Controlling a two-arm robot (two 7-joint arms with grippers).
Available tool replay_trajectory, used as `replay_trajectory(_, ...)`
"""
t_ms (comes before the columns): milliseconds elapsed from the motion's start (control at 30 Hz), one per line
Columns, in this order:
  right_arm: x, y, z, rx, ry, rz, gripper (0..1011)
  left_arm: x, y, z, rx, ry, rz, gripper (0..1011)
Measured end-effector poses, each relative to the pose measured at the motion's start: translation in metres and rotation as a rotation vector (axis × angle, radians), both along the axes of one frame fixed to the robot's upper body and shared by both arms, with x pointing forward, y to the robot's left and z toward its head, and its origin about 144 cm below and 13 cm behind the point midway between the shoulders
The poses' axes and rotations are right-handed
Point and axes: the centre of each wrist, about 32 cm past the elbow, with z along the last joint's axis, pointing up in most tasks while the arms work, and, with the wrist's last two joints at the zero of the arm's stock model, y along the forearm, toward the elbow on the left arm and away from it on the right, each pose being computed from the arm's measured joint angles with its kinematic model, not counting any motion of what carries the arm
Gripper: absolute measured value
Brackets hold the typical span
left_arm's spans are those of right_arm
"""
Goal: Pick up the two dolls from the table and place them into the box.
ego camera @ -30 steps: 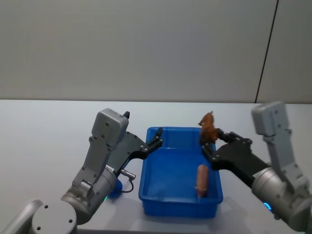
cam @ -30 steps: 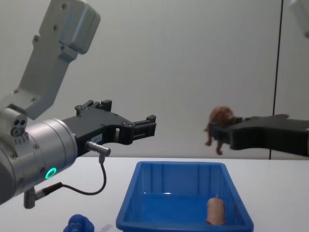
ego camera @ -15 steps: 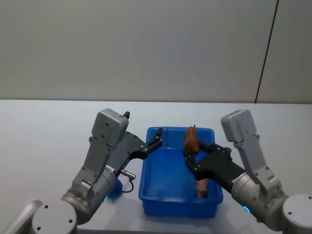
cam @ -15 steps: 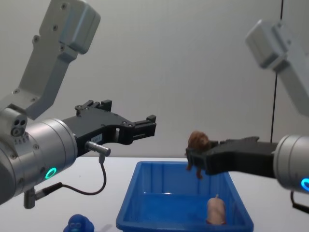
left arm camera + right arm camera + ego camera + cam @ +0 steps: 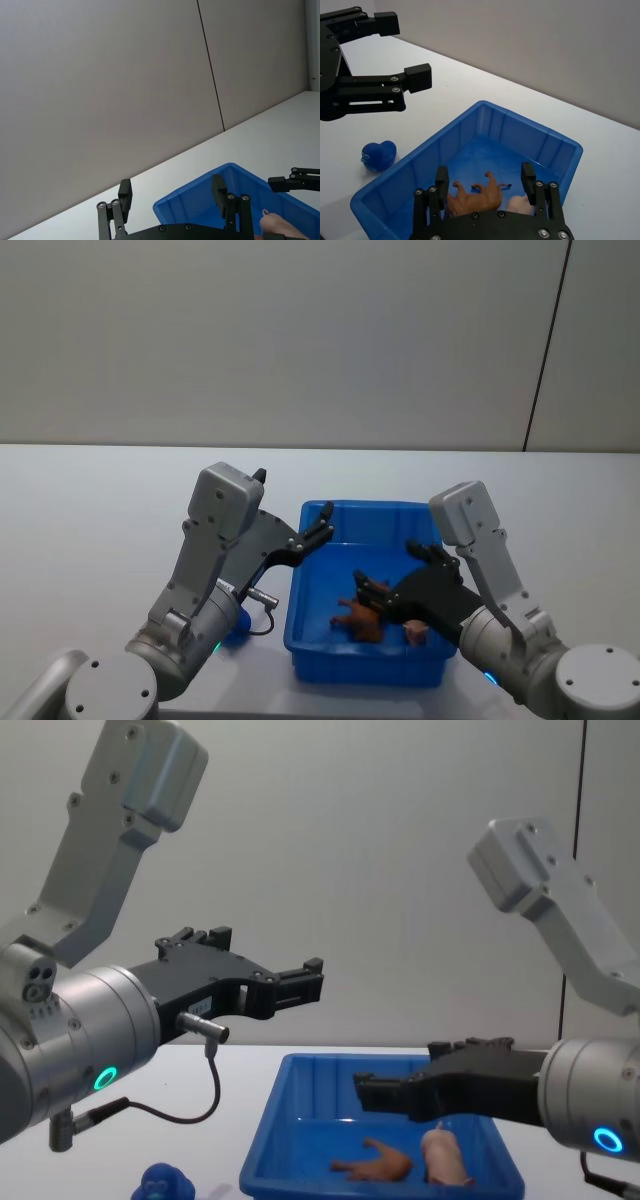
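Hovering over the box (image 5: 368, 506), the right gripper (image 5: 389, 567) is spread wide; the brown doll (image 5: 360, 618) lies on the box floor by its front wall, beside the pink doll (image 5: 415, 632) in the right front corner. The left gripper (image 5: 323, 521), also spread, hangs above the left rim.

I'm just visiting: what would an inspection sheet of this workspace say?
Surface: pale grey table.
Job's things: brown doll and pink doll lie inside the blue box; blue doll sits on the table left of it.
Clutter: nothing seen.
Grippers: left gripper open, near the box's left rim; right gripper open, over the brown doll.
Cables: black cable loops below the left wrist.
Surroundings: plain wall with a dark seam.
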Motion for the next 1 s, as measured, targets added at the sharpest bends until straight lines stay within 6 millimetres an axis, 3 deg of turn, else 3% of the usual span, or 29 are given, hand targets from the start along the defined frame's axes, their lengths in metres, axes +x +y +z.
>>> replay_trajectory(200, -0.002, -0.005, 0.002, 0.009, -0.021, -0.004, 1001, 0.000, 0.000, 0.000, 0.000, 0.000, 0.000, 1001)
replay_trajectory(1000, -0.015, -0.074, 0.005, 0.044, -0.054, -0.121, 1003, 0.000, 0.000, 0.000, 0.001, 0.000, -0.001, 1001)
